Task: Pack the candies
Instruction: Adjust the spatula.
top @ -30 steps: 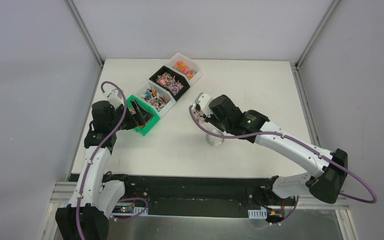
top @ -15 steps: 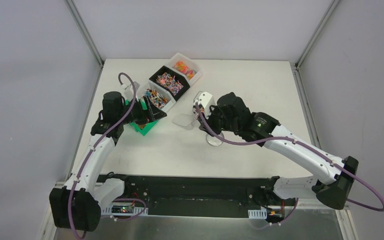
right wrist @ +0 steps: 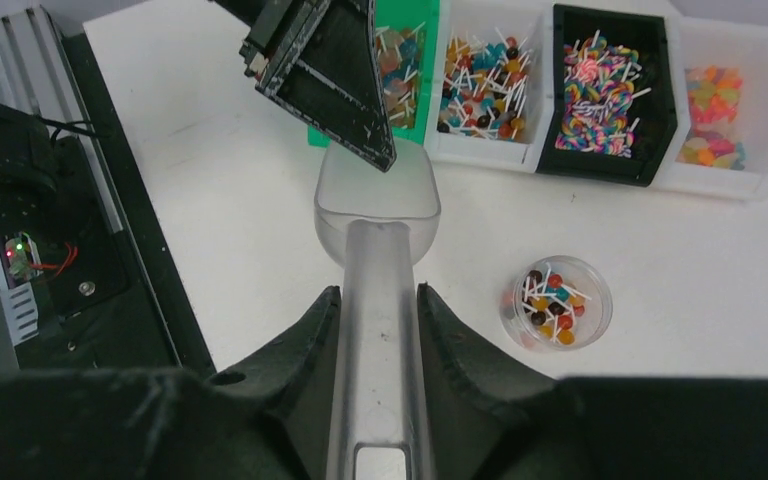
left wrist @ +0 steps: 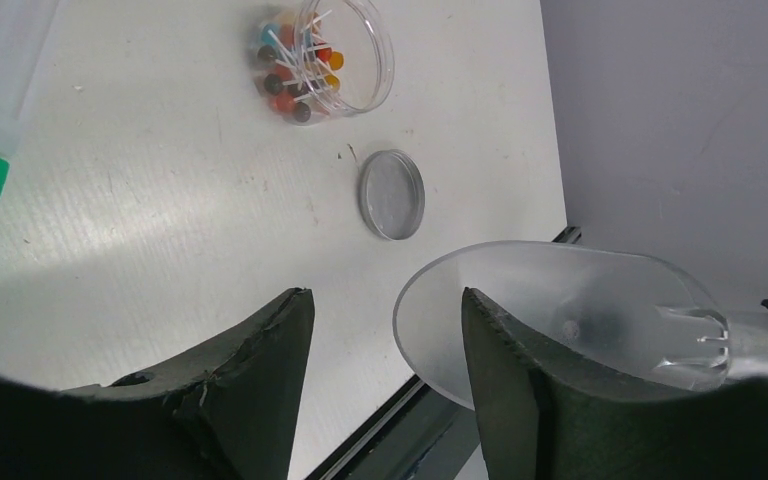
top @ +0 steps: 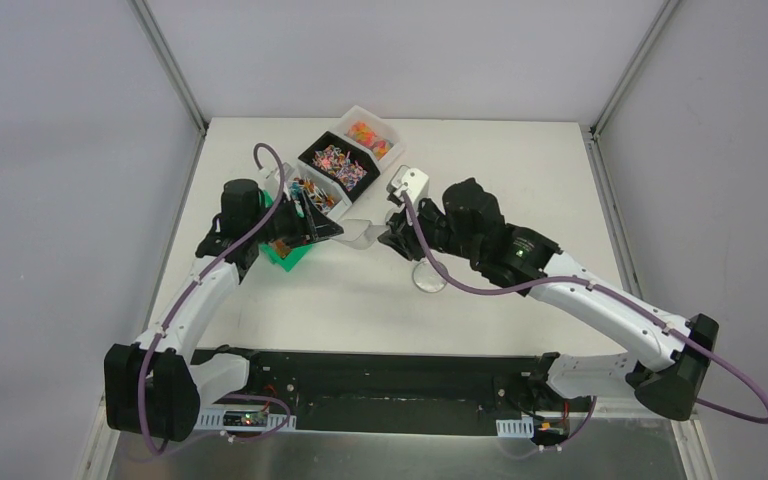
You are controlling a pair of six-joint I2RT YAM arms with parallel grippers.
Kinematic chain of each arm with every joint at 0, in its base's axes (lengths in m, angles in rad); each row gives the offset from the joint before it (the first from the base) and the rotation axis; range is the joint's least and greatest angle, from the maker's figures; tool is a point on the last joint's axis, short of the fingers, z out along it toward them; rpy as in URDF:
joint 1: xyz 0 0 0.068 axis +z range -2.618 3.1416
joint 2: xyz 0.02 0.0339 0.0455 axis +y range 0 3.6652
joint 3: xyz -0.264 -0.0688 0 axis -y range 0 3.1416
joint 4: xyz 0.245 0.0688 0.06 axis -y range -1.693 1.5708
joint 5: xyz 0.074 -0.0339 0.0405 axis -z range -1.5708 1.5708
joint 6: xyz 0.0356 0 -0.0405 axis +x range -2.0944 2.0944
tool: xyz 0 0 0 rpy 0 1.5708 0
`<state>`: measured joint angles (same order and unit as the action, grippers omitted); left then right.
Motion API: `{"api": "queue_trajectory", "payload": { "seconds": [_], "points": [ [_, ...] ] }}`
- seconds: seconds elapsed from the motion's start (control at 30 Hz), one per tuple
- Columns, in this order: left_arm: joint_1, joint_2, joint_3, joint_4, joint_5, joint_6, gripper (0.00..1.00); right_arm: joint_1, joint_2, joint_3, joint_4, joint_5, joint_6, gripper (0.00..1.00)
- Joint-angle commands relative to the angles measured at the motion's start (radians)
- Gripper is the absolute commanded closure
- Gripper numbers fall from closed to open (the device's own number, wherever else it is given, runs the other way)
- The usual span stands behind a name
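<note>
My right gripper (right wrist: 378, 292) is shut on the handle of a clear plastic scoop (right wrist: 377, 205), whose bowl is empty. My left gripper (left wrist: 385, 300) is open, and one finger (right wrist: 360, 100) reaches the far rim of the scoop's bowl (left wrist: 580, 300); nothing is held between its fingers. From above, the two grippers (top: 325, 228) (top: 395, 238) meet over the scoop (top: 360, 235), right of the green bin. Candies (right wrist: 550, 300), small lollipops in mixed colours, lie in a clear round jar (left wrist: 325, 65) on the table. More candies (right wrist: 480, 80) fill the bins.
Four small bins stand in a diagonal row: green (top: 285, 255), white (top: 315, 195), black (top: 338, 165) and white with orange sweets (top: 370, 135). The jar's clear lid (left wrist: 392, 193) lies flat beside the jar. The table's near edge (left wrist: 430, 400) is well away from the scoop.
My left arm has swung right from the green bin to the scoop, and its jaws have narrowed. My right arm has brought the scoop left to meet it.
</note>
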<state>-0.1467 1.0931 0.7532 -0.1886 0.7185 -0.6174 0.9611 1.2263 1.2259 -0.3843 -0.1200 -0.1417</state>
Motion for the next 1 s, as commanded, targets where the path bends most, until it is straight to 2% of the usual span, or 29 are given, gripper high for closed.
{"api": "queue_trajectory", "payload": {
  "seconds": [0.0,0.17,0.2,0.27,0.3,0.37,0.67,0.8,0.97],
  "points": [
    [-0.020,0.004,-0.011,0.041,0.030,-0.001,0.45,0.001,-0.075,-0.026,0.272,0.068,0.036,1.00],
    [-0.022,-0.004,-0.005,0.035,0.013,-0.002,0.51,-0.009,-0.047,-0.046,0.340,0.063,0.045,1.00],
    [-0.022,-0.014,-0.001,0.027,-0.013,-0.003,0.47,-0.010,-0.034,-0.043,0.333,0.063,0.040,1.00],
    [-0.022,-0.041,0.012,-0.004,-0.101,-0.003,0.34,-0.014,-0.014,-0.042,0.317,0.074,0.025,1.00],
    [-0.022,-0.052,0.025,-0.029,-0.180,0.002,0.26,-0.018,-0.006,-0.042,0.312,0.085,0.016,1.00],
    [-0.022,-0.066,0.060,-0.077,-0.286,0.014,0.17,-0.030,0.001,-0.044,0.307,0.101,-0.004,1.00],
    [-0.021,-0.009,0.146,-0.192,-0.577,0.034,0.02,-0.140,0.083,0.044,0.260,0.166,-0.124,1.00],
    [-0.020,0.049,0.174,-0.208,-0.669,0.043,0.01,-0.173,0.200,0.159,0.212,0.185,-0.168,1.00],
    [-0.019,0.144,0.248,-0.208,-0.739,0.085,0.13,-0.181,0.347,0.306,0.174,0.219,-0.226,1.00]
  ]
}}
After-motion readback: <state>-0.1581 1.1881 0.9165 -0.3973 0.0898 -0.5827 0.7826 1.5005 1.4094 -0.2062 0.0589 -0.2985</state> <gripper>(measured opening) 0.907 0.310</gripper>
